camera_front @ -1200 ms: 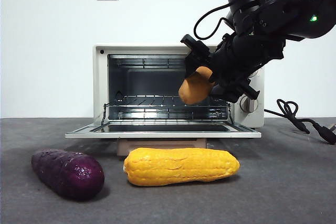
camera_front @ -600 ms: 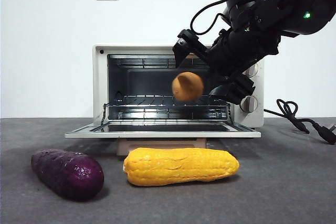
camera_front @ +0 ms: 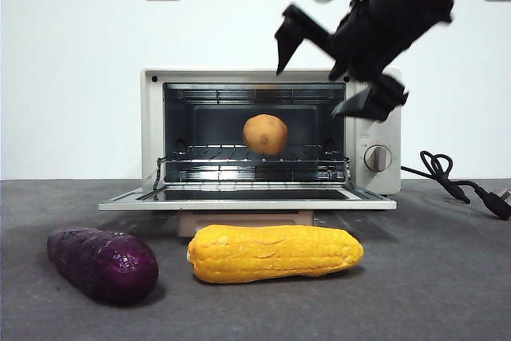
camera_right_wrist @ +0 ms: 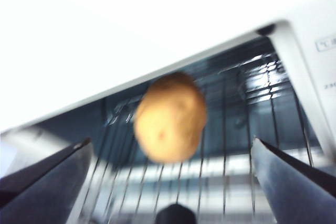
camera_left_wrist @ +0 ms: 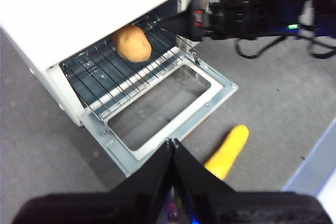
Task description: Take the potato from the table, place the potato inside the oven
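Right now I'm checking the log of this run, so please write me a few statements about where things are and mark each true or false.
1. The potato lies on the wire rack inside the oven. True.
2. The right gripper is shut on the potato. False: its jaws are wide open, apart from it, outside the oven.
3. The oven door is closed. False: it lies folded down flat.
4. The corn cob lies on the table in front of the oven. True.
5. The left gripper is shut and holds nothing. True.
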Action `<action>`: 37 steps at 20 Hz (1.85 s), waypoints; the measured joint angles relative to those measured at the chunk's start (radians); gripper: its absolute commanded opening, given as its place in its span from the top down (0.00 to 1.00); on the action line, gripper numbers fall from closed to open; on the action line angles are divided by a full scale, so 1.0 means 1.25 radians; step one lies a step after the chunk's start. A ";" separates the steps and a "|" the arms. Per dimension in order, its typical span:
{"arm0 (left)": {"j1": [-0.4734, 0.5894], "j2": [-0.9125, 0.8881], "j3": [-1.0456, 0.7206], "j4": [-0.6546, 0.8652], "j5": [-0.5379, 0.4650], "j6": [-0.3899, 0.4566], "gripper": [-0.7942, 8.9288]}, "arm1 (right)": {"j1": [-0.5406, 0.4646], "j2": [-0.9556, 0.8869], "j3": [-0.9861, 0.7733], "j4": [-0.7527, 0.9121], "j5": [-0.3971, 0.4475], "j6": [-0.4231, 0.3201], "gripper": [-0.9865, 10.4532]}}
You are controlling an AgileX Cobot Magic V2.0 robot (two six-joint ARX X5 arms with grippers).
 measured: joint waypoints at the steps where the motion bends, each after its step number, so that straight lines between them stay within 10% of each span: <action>1: 0.000 0.006 -0.019 0.023 -0.001 0.000 0.93 | 0.000 -0.030 0.000 -0.057 -0.016 -0.011 0.47; 12: 0.078 0.063 -0.277 0.343 0.012 -0.045 0.93 | 0.001 -0.280 0.000 -0.593 -0.207 -0.186 0.47; 18: 0.240 0.203 -0.369 0.495 0.189 -0.080 0.93 | 0.001 -0.450 0.000 -0.838 -0.208 -0.286 0.47; 24: 0.361 0.453 -0.370 0.602 0.371 -0.118 0.93 | 0.005 -0.656 0.000 -0.963 -0.208 -0.294 0.47; 37: 0.357 0.660 -0.370 0.687 0.454 -0.143 0.93 | 0.005 -0.773 0.000 -0.997 -0.208 -0.234 0.47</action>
